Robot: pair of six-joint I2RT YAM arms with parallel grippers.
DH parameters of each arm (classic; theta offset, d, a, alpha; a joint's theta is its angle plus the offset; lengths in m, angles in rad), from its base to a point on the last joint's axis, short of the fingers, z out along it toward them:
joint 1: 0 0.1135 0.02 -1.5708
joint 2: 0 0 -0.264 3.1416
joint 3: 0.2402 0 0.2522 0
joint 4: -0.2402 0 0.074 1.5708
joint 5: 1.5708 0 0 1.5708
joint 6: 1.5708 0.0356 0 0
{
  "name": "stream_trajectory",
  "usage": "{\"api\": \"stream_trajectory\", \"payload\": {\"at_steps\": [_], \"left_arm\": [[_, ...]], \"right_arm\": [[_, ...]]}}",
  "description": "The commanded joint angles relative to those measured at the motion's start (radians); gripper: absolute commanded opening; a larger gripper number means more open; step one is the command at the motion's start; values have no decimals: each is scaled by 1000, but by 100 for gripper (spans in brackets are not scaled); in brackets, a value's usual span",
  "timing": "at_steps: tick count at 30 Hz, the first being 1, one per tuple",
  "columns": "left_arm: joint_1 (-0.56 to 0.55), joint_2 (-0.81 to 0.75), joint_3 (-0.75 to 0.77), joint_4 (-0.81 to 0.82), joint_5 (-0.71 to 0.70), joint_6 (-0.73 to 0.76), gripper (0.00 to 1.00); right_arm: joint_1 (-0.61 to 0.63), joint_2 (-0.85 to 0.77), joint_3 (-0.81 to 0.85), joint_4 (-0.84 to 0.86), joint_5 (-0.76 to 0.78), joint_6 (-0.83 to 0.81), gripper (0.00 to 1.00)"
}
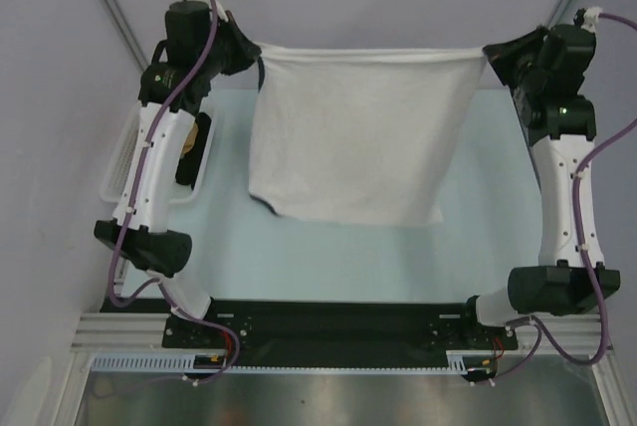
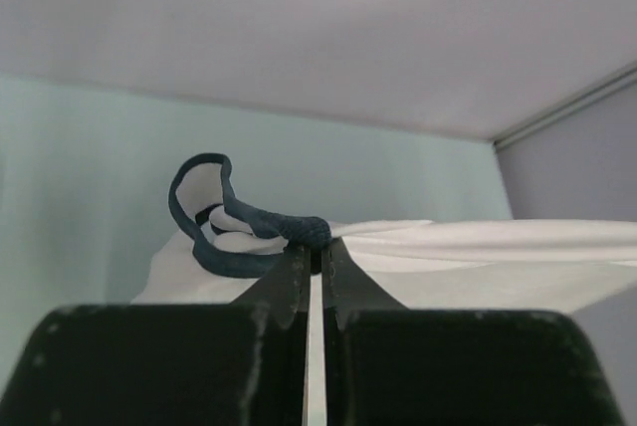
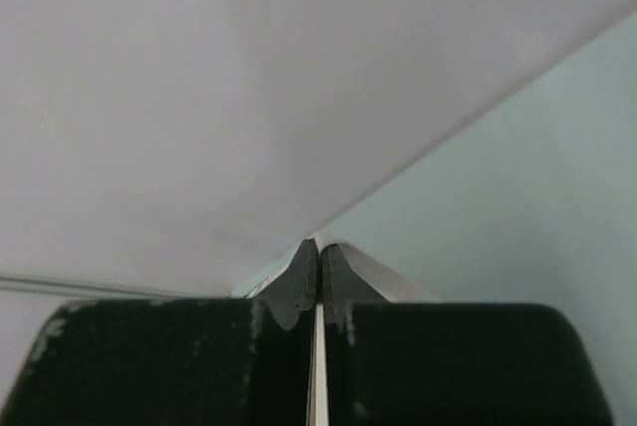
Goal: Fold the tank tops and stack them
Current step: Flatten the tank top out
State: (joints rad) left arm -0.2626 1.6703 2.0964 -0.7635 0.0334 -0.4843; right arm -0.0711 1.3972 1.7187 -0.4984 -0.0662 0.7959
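Note:
A white tank top (image 1: 353, 132) hangs stretched between my two grippers above the pale table, its plain white side toward the top camera and its lower edge drooping toward the tabletop. My left gripper (image 1: 247, 51) is shut on the cloth's upper left corner. In the left wrist view my left gripper (image 2: 318, 252) pinches the dark navy trim (image 2: 289, 227), whose loop curls beyond the tips. My right gripper (image 1: 495, 56) is shut on the upper right corner. From the right wrist, a thin white cloth edge (image 3: 368, 269) shows beside my right gripper (image 3: 319, 250).
A white tray (image 1: 119, 162) stands at the left edge of the table under the left arm, with a dark and orange item (image 1: 191, 152) inside. Grey walls close in behind and at both sides.

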Motion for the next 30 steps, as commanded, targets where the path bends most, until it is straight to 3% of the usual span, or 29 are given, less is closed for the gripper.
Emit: {"api": "stream_trajectory", "payload": {"at_steps": [1, 2, 4, 7, 8, 11, 15, 17, 20, 22, 27, 30], "left_arm": [[19, 32, 360, -23, -7, 47, 0], [19, 38, 429, -25, -7, 46, 0], [19, 19, 404, 15, -7, 47, 0], [19, -98, 126, 160, -4, 38, 0], [19, -162, -36, 200, -1, 30, 0], [17, -254, -313, 300, 14, 7, 0], [-7, -355, -697, 479, 13, -52, 0], [-16, -382, -899, 526, 17, -109, 0], [-53, -415, -1092, 552, 5, -164, 0], [-121, -454, -1193, 521, -76, -175, 0], [-343, -578, -1386, 466, -216, -270, 0], [-404, -639, -1493, 457, -222, -329, 0]], "right_arm": [[-21, 76, 273, 55, -16, -3, 0], [-32, 104, 370, 32, -33, -1, 0], [-41, 144, 424, 8, -78, 5, 0], [-50, 116, 346, 36, -122, 17, 0], [-52, 102, 240, 81, -132, 19, 0], [-62, 19, 69, 147, -156, 25, 0], [-67, -118, -352, 240, -159, 31, 0], [-73, -176, -483, 285, -161, 37, 0], [-85, -283, -729, 267, -144, 28, 0], [-95, -381, -885, 218, -106, 25, 0], [-125, -614, -1105, 66, 0, -9, 0], [-130, -782, -1171, -70, 63, -15, 0]]}}
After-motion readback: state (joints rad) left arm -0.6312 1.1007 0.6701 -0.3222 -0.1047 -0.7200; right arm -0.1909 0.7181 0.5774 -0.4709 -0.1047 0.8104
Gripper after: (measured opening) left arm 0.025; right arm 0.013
